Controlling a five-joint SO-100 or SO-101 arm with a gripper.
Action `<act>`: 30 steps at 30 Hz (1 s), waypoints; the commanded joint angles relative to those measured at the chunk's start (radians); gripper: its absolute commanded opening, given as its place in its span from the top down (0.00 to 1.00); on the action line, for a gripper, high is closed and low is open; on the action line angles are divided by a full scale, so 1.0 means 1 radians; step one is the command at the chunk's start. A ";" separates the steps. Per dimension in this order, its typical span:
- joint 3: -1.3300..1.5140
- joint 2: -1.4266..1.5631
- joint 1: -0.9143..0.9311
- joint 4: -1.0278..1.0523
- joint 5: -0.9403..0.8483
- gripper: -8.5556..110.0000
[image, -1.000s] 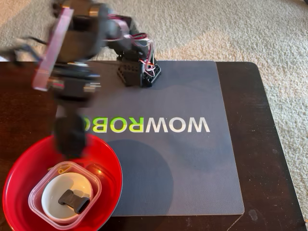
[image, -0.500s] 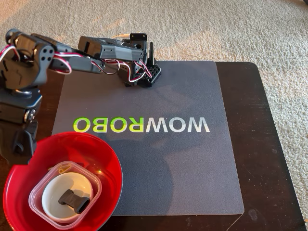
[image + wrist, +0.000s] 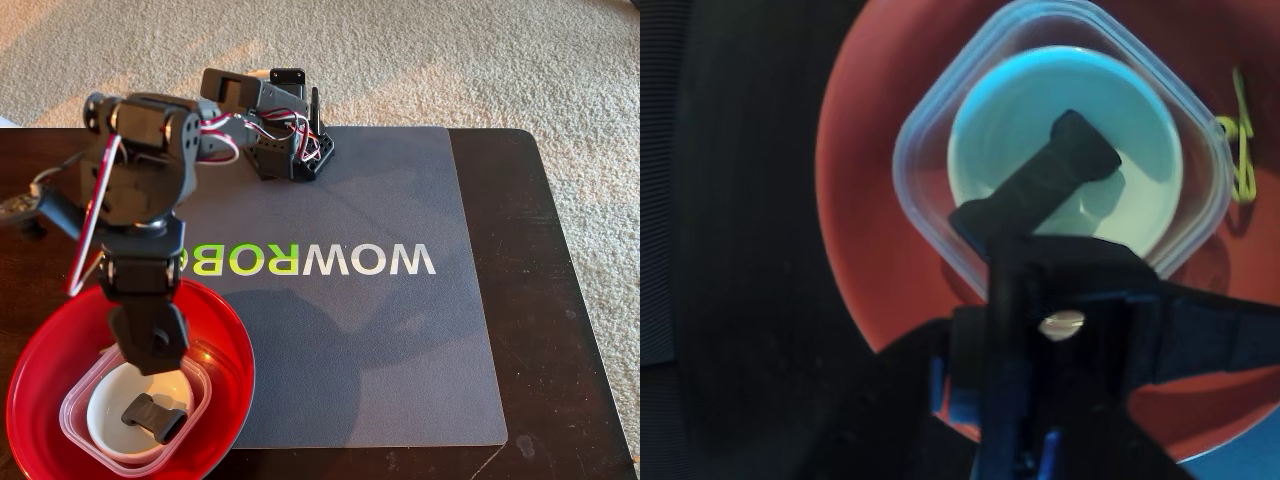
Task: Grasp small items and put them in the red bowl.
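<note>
Gripper pointing down over the red bowl, tip hanging above the near corner of the clear square tub. Impossible to tell whether the jaws stand apart or together: dark and blurred in the wrist view, hidden behind the arm's own body in the fixed view. Nothing plainly held.

Nested inside the red bowl: the clear tub, then the small white round bowl within it, then the black plastic part lying across the white bowl's floor. Yellow-green clips resting on the red floor just beside the tub, seen at the right edge of the wrist view. Grey mat with the WOWROBO lettering bare of loose pieces; dark table beneath it likewise.

Judged from that, a reach under way — everything small already gathered in the bowl, with the move down into the tub still to make.

To do it well:
- Make sure the jaws are parted before reaching down.
- Lower straight down first; no sideways swing while the tip is below the red rim.
- Keep clear of the tub's thin wall — light plastic, likely to tip or slide and spill the stack if nudged.
- Then fold back toward the base at the mat's far edge.
</note>
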 commanded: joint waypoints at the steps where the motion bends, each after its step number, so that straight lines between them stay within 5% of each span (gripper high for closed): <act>1: -0.028 -0.043 0.005 0.000 -0.011 0.93; 5: -0.078 -0.143 0.032 0.000 -0.008 0.91; 12: -0.074 -0.110 0.043 0.003 -0.014 0.69; 18: 0.023 0.112 0.018 0.005 -0.018 0.67; 30: 0.977 0.811 -0.236 -0.006 -0.127 0.67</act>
